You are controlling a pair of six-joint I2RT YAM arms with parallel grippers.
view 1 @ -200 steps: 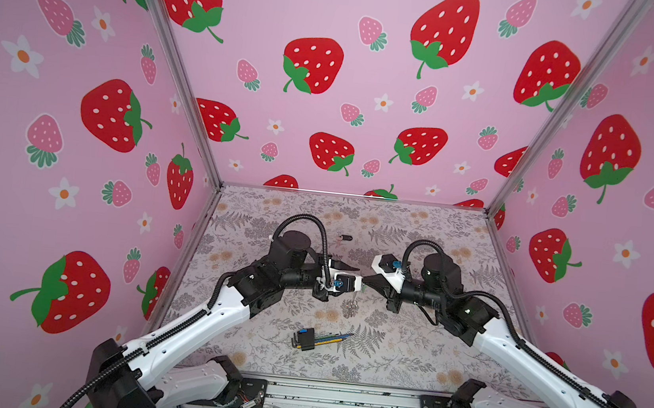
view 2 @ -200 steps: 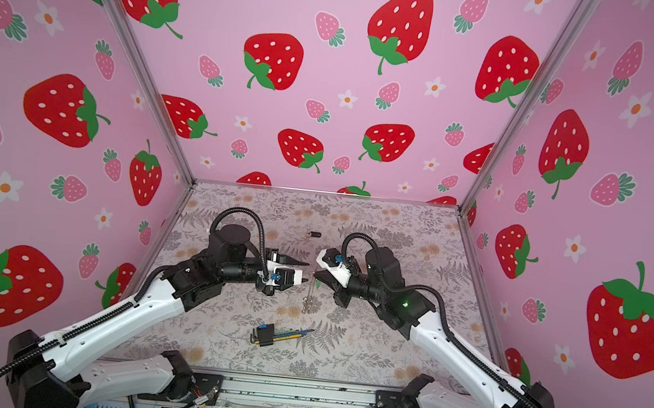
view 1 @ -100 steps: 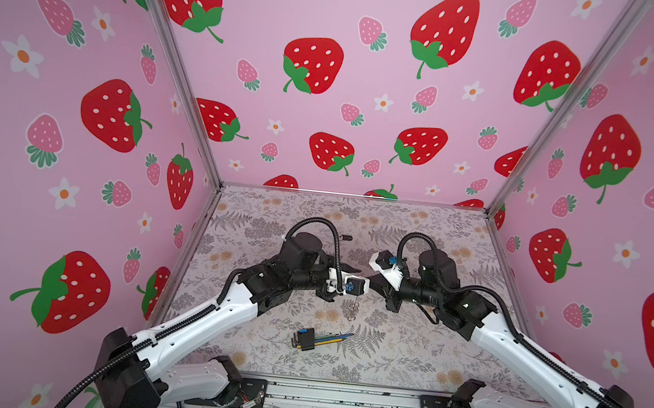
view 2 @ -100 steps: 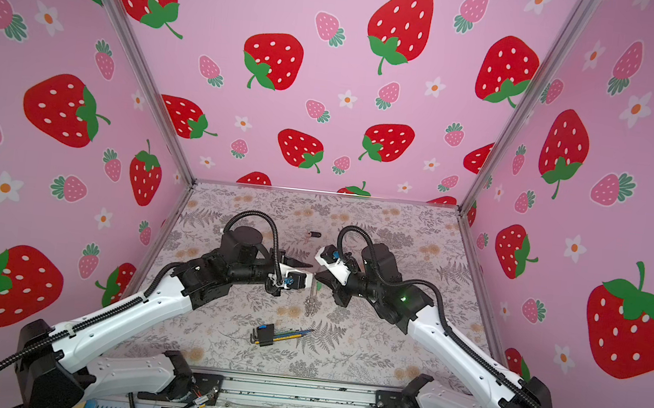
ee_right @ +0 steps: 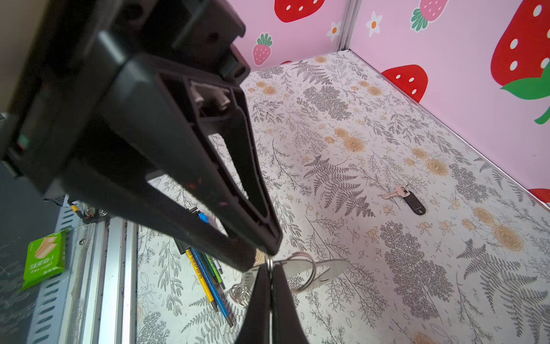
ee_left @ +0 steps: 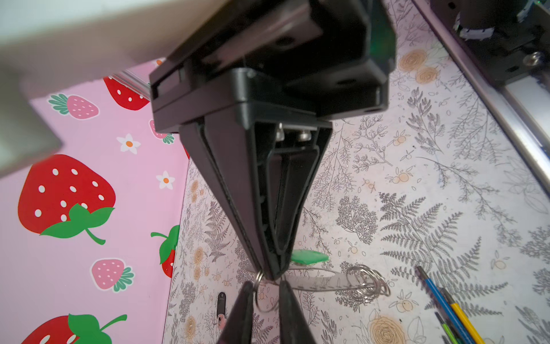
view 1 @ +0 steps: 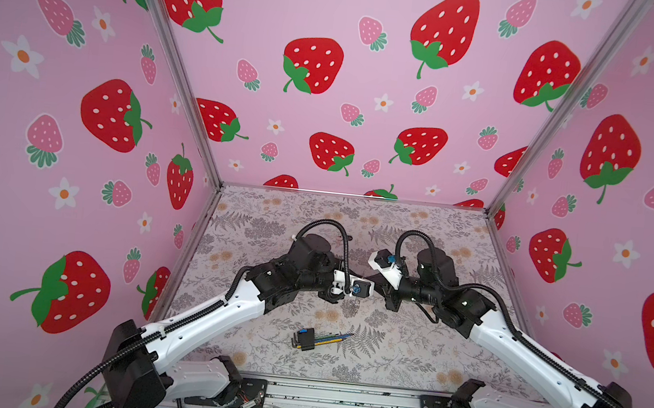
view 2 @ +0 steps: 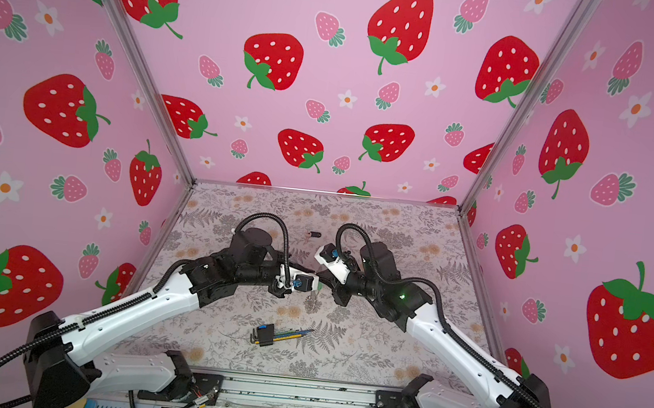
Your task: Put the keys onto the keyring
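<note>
Left gripper (ee_left: pixel 265 290) now meets right gripper (ee_right: pixel 270 269), nearer than before, jaws narrower, straddling keyring (ee_left: pixel 315 281); grip unclear. Right pinches it shut, mid-air over table (ee_right: pixel 372 134) centre. Behind, black-tag key (ee_right: pixel 412 202) lies clear; wrenches (view 1: pixel 315 338) in front.

Nothing legible – green packet (ee_right: pixel 44 259) print blurred; yellow hex wrench (ee_right: pixel 202 278) markings too small.

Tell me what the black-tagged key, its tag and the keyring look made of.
Key: bare metal, thin and flat, pale silvery with a pinkish tint.
Tag: probably plastic, smooth black with a soft sheen.
Keyring: the thin coiled rings glint like steel wire. Its flat pale strip could be metal or a stiff strap, too blurred to tell.
</note>
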